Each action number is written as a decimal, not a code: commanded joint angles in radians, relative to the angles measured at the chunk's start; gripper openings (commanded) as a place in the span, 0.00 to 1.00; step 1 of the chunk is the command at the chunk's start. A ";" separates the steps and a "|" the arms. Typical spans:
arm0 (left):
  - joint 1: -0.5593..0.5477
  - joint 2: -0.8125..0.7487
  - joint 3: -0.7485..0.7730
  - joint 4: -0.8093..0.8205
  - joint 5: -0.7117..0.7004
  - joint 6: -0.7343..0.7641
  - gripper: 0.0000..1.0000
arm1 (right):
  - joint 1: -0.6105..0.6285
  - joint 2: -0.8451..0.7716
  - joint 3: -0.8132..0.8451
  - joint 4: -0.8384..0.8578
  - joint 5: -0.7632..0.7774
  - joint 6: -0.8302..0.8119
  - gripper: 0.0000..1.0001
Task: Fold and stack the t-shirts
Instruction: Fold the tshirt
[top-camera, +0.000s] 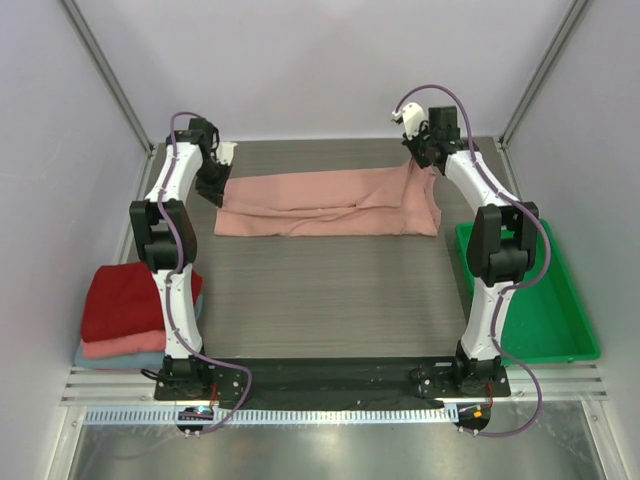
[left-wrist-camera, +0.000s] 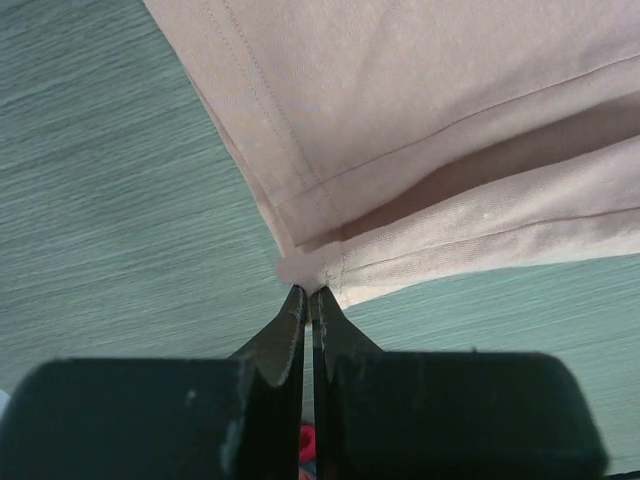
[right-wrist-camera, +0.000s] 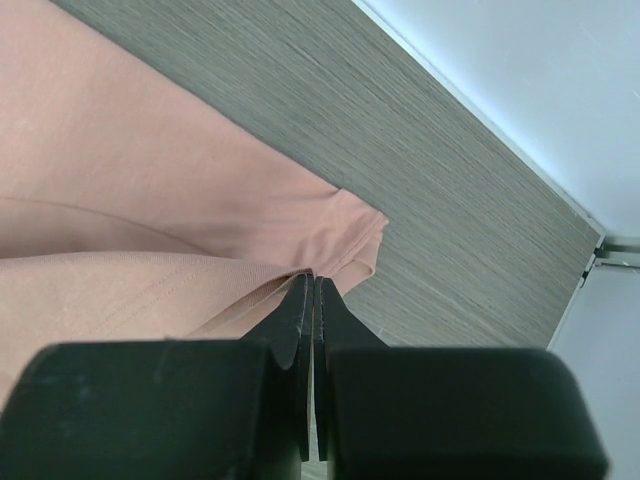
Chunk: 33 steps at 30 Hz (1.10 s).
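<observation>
Pinching dusty-pink t-shirt (top-camera: 320, 205) at both ends: your left tool (left-wrist-camera: 308, 292) and right tool (right-wrist-camera: 310, 280) clamp cloth; shirt stretched across worktop's (top-camera: 330, 300) far half; folded tees (top-camera: 128, 312) stacked at worktop's near-left edge.

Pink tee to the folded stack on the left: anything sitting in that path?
Nothing visible lies on the table between the pink tee and the folded stack. Only the left arm itself rises beside the stack's right edge, overlapping it in the top view.
</observation>
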 joint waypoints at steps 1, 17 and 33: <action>0.002 -0.013 0.024 0.017 -0.021 -0.007 0.00 | 0.003 0.013 0.071 0.035 -0.009 0.011 0.01; 0.002 -0.001 0.013 0.031 -0.077 -0.007 0.00 | 0.028 0.145 0.200 0.030 -0.004 -0.004 0.01; -0.021 -0.142 -0.073 0.074 -0.121 -0.056 0.35 | 0.054 0.027 0.136 -0.052 -0.077 0.103 0.43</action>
